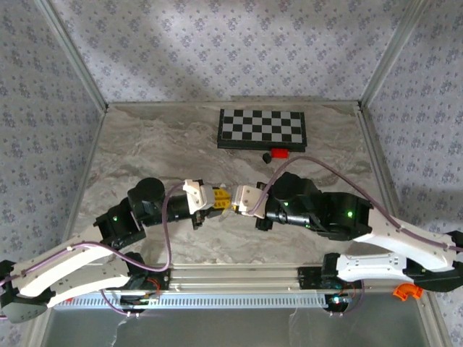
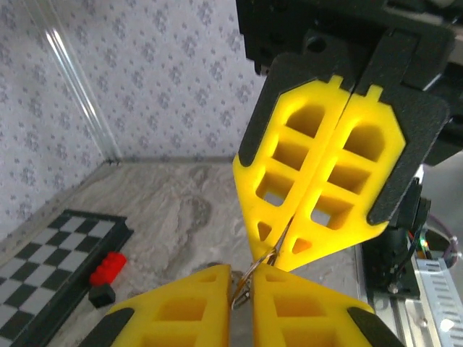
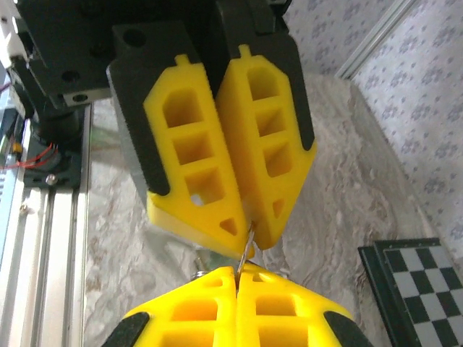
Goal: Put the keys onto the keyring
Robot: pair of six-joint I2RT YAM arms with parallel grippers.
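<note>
Over the middle of the desk (image 1: 159, 152), near the front rail, the left pincer (image 1: 223, 200) (image 2: 241, 278) (image 3: 249, 242) and the right pincer (image 1: 236, 203) (image 2: 278, 256) (image 3: 239, 273) meet tip to tip, the right one clenched, the left one still closing. A thin silvery wire (image 2: 255, 269) (image 3: 248, 249) runs between their yellow tips, nipped only by the right. Which piece of the key set it is, I can't tell. Behind them, well apart, a red block (image 1: 279, 152) and a black block (image 1: 267, 155) lie just beside the checkerboard (image 1: 262, 129).

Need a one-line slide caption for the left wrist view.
Left pincer and right pincer meet tip to tip, the right pinching a thin metal piece, the left closing on it, over the marble table.
</note>
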